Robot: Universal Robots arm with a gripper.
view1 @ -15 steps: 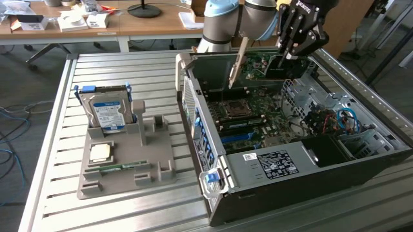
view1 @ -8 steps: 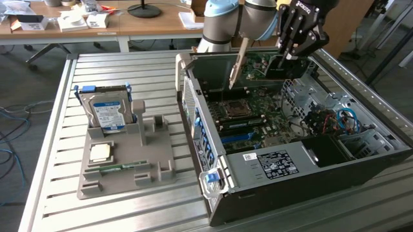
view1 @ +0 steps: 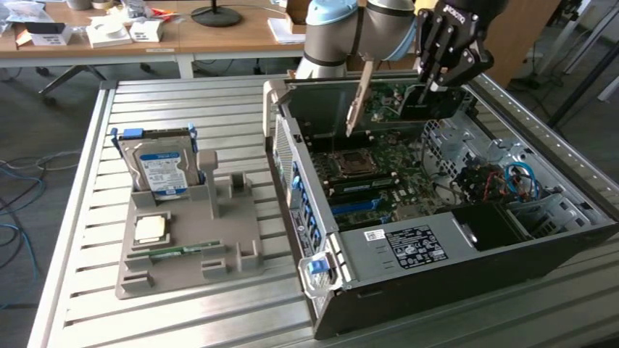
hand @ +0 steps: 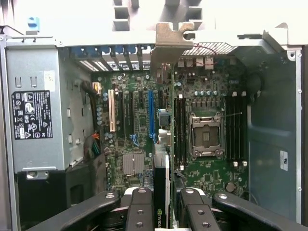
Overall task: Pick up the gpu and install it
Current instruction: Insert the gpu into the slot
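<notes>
my pincer (view1: 430, 85) is closed narrow on the graphics card (view1: 437, 107), with a finger (hand: 139, 209) pressed against each flat face, so from the wrist the card runs edge-on between them. i hold it standing on its long edge over the far end of the open computer case (view1: 464, 275), above the green main board (hand: 211, 178). its metal bracket (view1: 360, 98) points toward the case's rear wall, on the exterior view's left. whether the card's lower edge touches the board i cannot tell. below it in the wrist view run the long slots, a blue one (hand: 151, 115) just beside the card's line, and the square processor socket (hand: 206, 136) lies close by on the other side. the grey power box (hand: 36, 120) with its black label fills the near end of the case. the case rests on a slatted metal counter (view1: 174, 94). well apart from it, on the exterior view's left, a grey holder (view1: 227, 239) carries an upright hard drive (view1: 159, 170), a small square chip (view1: 150, 230) and a narrow green memory stick (view1: 179, 250).
</notes>
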